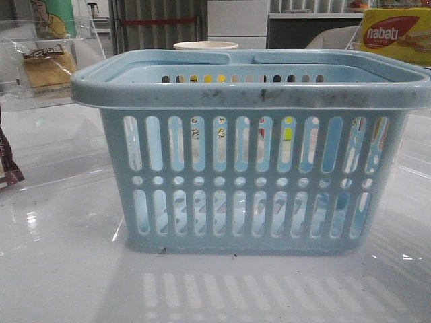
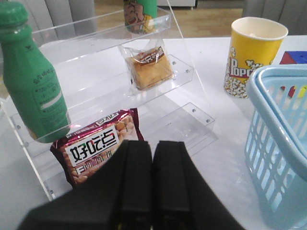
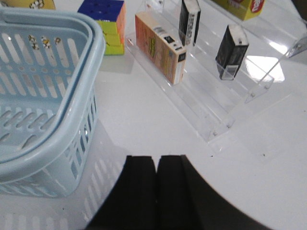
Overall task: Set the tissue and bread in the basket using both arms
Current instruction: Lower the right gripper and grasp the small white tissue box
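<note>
The light blue basket [image 1: 249, 148] stands in the middle of the table and fills the front view; it also shows in the left wrist view [image 2: 278, 143] and the right wrist view [image 3: 43, 91]. The bread [image 2: 148, 69], tan in a clear bag, sits on a middle step of a clear acrylic stand; it also shows in the front view [image 1: 47, 67]. The tissue [image 3: 231, 52], a small near-black pack, stands upright on another acrylic stand. My left gripper [image 2: 152, 143] is shut and empty, short of the bread. My right gripper [image 3: 157, 158] is shut and empty over the table, short of the tissue.
On the left stand are a green bottle [image 2: 33, 81] and a red snack packet [image 2: 98, 143]. A yellow popcorn cup [image 2: 252, 55] stands behind the basket. On the right are an orange box [image 3: 160, 48], a black-and-white pack [image 3: 189, 21], a puzzle cube [image 3: 105, 24] and a nabati box [image 1: 397, 33].
</note>
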You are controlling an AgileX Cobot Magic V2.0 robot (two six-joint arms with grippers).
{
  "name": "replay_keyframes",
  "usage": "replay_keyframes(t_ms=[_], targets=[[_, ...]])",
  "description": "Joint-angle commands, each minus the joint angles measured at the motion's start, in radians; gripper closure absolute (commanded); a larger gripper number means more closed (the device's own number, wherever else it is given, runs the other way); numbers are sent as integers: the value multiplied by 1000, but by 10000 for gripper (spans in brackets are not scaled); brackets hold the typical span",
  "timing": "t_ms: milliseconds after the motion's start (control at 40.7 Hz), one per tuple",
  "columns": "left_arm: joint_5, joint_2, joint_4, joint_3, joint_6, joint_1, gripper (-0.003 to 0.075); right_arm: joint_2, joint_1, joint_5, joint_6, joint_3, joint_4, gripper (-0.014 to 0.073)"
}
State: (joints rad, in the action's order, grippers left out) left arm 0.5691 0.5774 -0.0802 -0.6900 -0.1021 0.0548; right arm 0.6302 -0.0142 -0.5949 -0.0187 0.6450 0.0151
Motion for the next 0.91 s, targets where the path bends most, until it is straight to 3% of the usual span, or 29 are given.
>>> replay_keyframes(t_ms=[0,74,147,295,368,565,884], targets=[[-72,43,-11,-35,6,7,627,53,5,69,4,26,-7,566],[-71,71,-11,-35,6,7,617,86,5,69,4,26,-7,543],[-69,95,-9,-35,6,7,559,111,5,69,4,26,-7,446],[-69,132,-7,-35,4,7,268,154,5,70,4,26,-7,136],[-69,145,-7,-35,4,7,198,183,5,76,4,26,-7,70],[-69,166,-7,-35,4,7,233,273,74,126,-49,65,-7,73],[-69,172,-9,-35,4,7,287,512,244,160,-49,293,8,73]])
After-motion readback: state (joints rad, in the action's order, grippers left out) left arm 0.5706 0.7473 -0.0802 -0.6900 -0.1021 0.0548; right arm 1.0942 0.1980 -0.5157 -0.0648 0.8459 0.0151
